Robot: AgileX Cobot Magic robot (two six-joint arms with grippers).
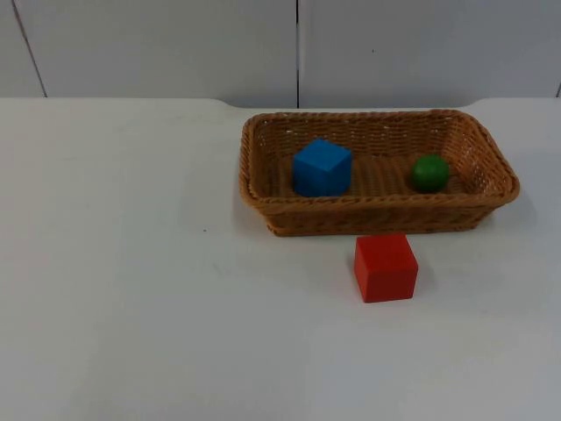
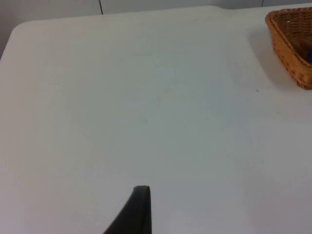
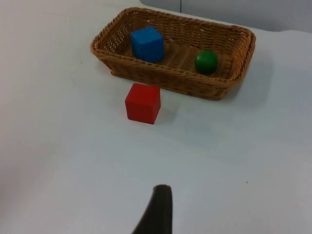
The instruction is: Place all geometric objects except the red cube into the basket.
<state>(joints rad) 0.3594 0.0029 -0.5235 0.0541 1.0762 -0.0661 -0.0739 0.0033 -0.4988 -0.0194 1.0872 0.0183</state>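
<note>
Basket [image 1: 379, 213]: blue cube [image 1: 322, 167], green ball [image 1: 430, 173] inside | red cube [image 1: 386, 267] beside | both grippers empty, open or closed unclear

Open white table [image 1: 131, 289] across the left half and the near edge gives unobstructed passage. Obstacles: wicker basket [image 1: 377, 215] at far right, holding a blue cube [image 1: 322, 167] and green ball [image 1: 430, 173]; red cube [image 1: 386, 267] just beside its near wall.

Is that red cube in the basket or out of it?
Out: the red cube sits on the table just in front of the basket.
</note>
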